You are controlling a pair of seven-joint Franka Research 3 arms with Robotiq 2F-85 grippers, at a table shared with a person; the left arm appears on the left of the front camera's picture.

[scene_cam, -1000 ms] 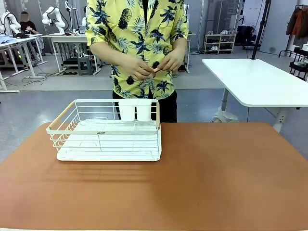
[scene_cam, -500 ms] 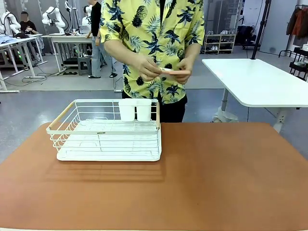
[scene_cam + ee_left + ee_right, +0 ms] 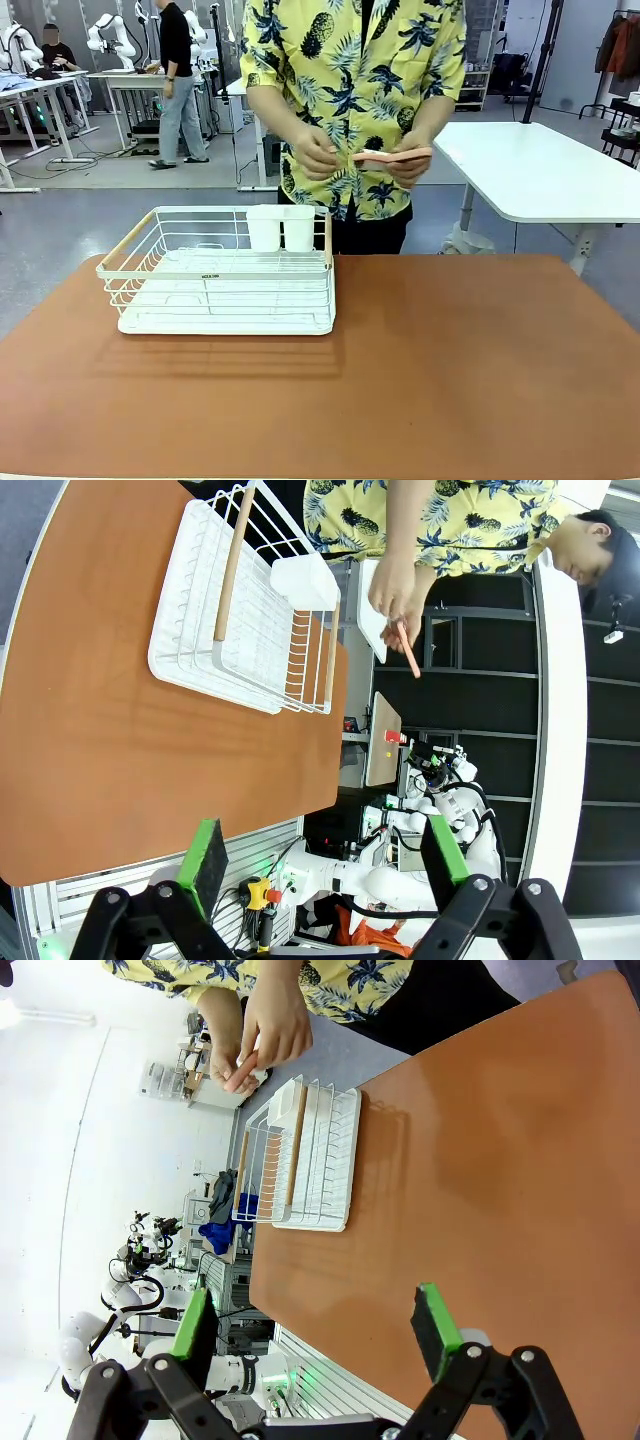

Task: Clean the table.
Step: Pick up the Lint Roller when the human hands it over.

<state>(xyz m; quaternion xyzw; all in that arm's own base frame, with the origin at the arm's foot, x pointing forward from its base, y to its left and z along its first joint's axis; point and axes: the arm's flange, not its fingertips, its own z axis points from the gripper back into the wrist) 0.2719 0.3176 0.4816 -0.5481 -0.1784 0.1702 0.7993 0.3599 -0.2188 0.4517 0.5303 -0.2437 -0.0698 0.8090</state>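
Reddish-brown and smooth, the counter (image 3: 450, 380) runs the full width of your front view, with a grey workshop floor and a white table (image 3: 540, 170) behind it. Your left tool (image 3: 325, 860) hangs clear of the counter with its jaws released and spread wide. Its green pads (image 3: 205, 865) face each other with nothing between them. Your right tool (image 3: 313, 1325) is the same: released, wide apart, gripping nothing, with the brown top lying below and ahead of it.

Ahead of the left tool, and well apart from it, a white wire rack (image 3: 225, 275) stands on the counter toward the far edge. A wooden handle (image 3: 232, 565) runs along the rack's side, and a white two-part cup holder (image 3: 281, 228) sits at its far rail. From the right tool the rack lies ahead and off toward the left arm's side, also well apart.

Beyond the rack, past the far edge of the counter, a person (image 3: 350, 60) in a yellow shirt printed with pineapples stands facing you. The person's hands (image 3: 318, 155) are raised at about waist height, above and beyond the rack, holding a thin pinkish-orange strip (image 3: 390, 155) between them. You cannot tell what the strip is. Neither tool touches the rack, the strip or the counter.
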